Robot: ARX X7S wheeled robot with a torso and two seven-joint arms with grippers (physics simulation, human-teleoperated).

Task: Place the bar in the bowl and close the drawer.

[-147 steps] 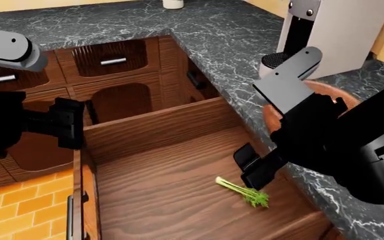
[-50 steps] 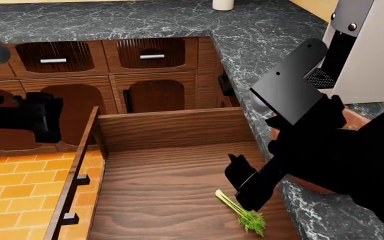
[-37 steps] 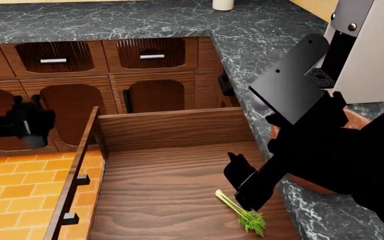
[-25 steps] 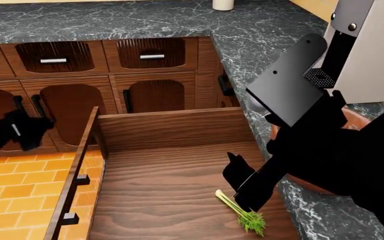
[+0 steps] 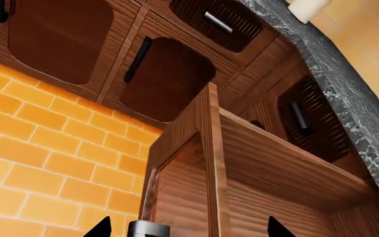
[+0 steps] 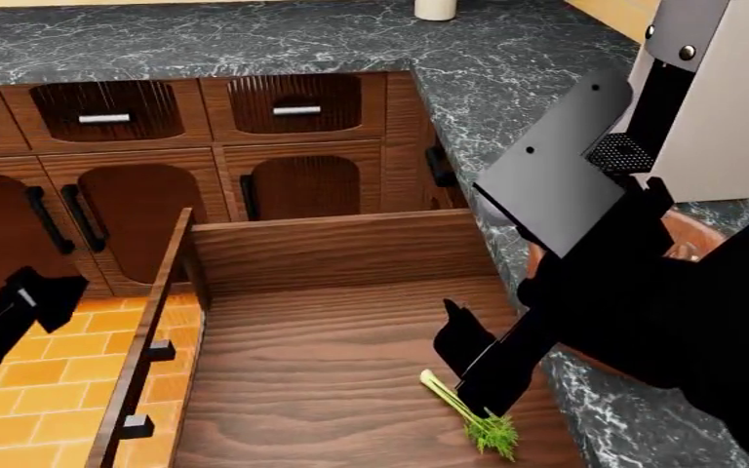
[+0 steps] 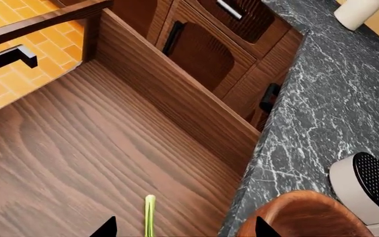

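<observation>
The wide wooden drawer (image 6: 335, 249) stands pulled out, its black bar handle (image 6: 140, 390) on the front. No loose bar shows in any view. On the drawer floor lies only a green celery stalk (image 6: 472, 409). My right gripper (image 6: 472, 363) hangs open well above the drawer, and the celery (image 7: 149, 217) lies far below its fingertips (image 7: 107, 228). The reddish wooden bowl (image 6: 687, 239) sits on the counter, mostly hidden by my right arm; its rim (image 7: 301, 217) shows in the right wrist view. My left gripper (image 6: 17, 312) is open, low outside the drawer front (image 5: 209, 148).
A white appliance (image 6: 726, 88) stands on the dark marble counter (image 6: 505, 68) behind the bowl. A white cylinder (image 6: 435, 8) sits at the counter's far edge. Small arched cabinet drawers and doors (image 6: 284, 146) line the back, above an orange tiled floor (image 6: 36, 409).
My left arm has dropped down and to the left, from level with the drawer's front corner to low over the tiled floor. The right arm has barely moved.
</observation>
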